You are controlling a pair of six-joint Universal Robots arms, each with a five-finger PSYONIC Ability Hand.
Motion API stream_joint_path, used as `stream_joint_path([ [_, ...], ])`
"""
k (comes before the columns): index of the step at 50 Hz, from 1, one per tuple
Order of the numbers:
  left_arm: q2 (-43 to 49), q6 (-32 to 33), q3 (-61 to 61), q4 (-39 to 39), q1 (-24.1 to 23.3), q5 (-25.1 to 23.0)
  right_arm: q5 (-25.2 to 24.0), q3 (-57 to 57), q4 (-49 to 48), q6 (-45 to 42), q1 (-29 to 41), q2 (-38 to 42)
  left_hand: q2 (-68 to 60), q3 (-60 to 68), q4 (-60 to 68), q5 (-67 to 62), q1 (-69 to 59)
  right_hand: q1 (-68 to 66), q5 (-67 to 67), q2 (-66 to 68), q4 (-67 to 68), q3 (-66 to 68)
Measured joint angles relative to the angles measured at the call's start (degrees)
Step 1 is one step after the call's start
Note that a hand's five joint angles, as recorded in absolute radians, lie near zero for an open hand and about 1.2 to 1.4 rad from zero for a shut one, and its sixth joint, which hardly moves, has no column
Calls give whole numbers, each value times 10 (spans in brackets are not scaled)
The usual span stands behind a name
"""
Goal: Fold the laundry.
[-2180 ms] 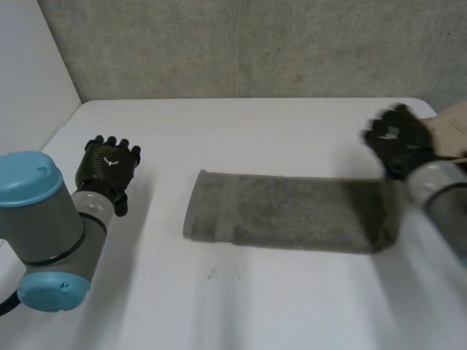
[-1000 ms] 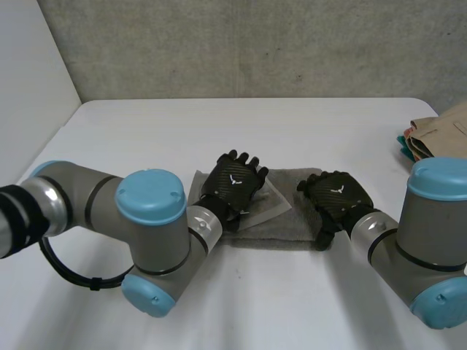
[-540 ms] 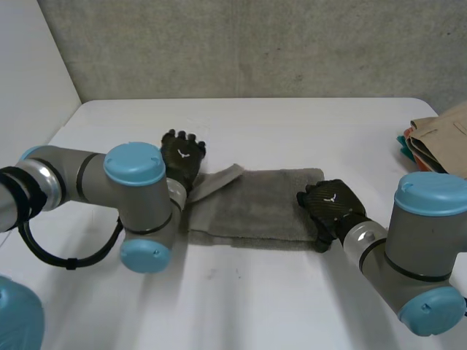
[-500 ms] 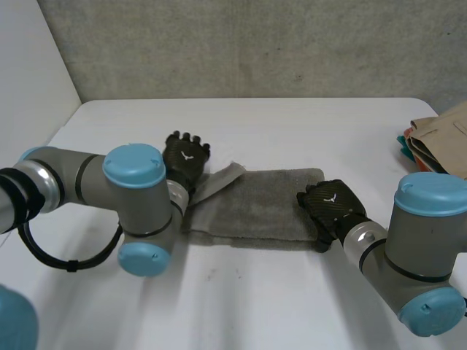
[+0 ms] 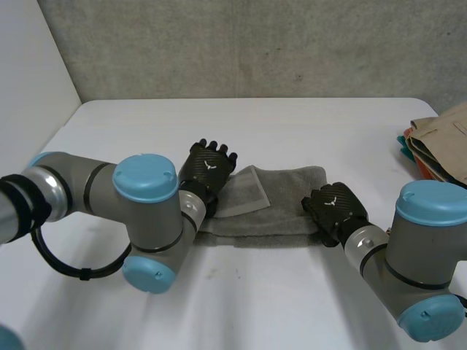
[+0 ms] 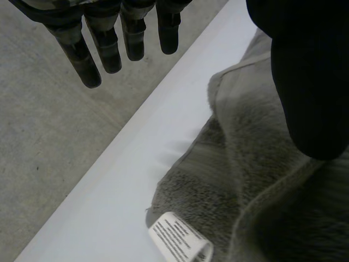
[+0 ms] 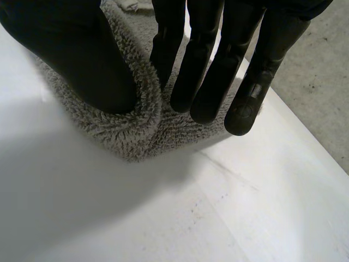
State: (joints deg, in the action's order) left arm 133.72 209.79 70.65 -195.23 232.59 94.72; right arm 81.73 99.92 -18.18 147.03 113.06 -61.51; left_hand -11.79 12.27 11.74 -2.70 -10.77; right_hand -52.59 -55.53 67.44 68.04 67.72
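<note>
One grey towel (image 5: 284, 213), folded over into a short, uneven stack at the middle of the white tabletop (image 5: 292, 124).

Second entry: my left hand (image 5: 207, 169), at the towel's left end, where a flap (image 5: 244, 191) of the cloth is turned over onto the towel's upper face. On the left wrist camera I read this hand as wide. Its fingers (image 6: 109, 49) are straight and clear of the towel, and its thumb (image 6: 308, 82) hangs over the towel with nothing pinched. I cannot tell whether the thumb touches the cloth. A white label (image 6: 180, 240) sticks out from the towel's edge near that hand.

Third entry: my right hand (image 5: 336, 208), at the towel's right end. The right wrist camera shows it holding the towel, with a ridge of cloth bunched between its thumb (image 7: 82, 60) and straight fingers (image 7: 202, 71).

Fourth entry: a pile of clothes (image 5: 441, 142), well apart from the towel, beyond its right end.
</note>
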Motion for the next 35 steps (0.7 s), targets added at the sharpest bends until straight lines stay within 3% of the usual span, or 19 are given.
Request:
stream_joint_path([
  [15, 21, 9, -33, -7, 49, 54, 3, 47, 8, -34, -8, -36, 0, 0, 0, 0, 0, 0, -6, 0, 0, 0],
  [27, -57, 10, 59, -3, 27, 53, 8, 63, 31, -93, -34, -57, 0, 0, 0, 0, 0, 0, -6, 0, 0, 0],
  [35, -116, -13, 97, -4, -8, 20, 10, 64, 46, -104, -42, -70, 0, 0, 0, 0, 0, 0, -6, 0, 0, 0],
])
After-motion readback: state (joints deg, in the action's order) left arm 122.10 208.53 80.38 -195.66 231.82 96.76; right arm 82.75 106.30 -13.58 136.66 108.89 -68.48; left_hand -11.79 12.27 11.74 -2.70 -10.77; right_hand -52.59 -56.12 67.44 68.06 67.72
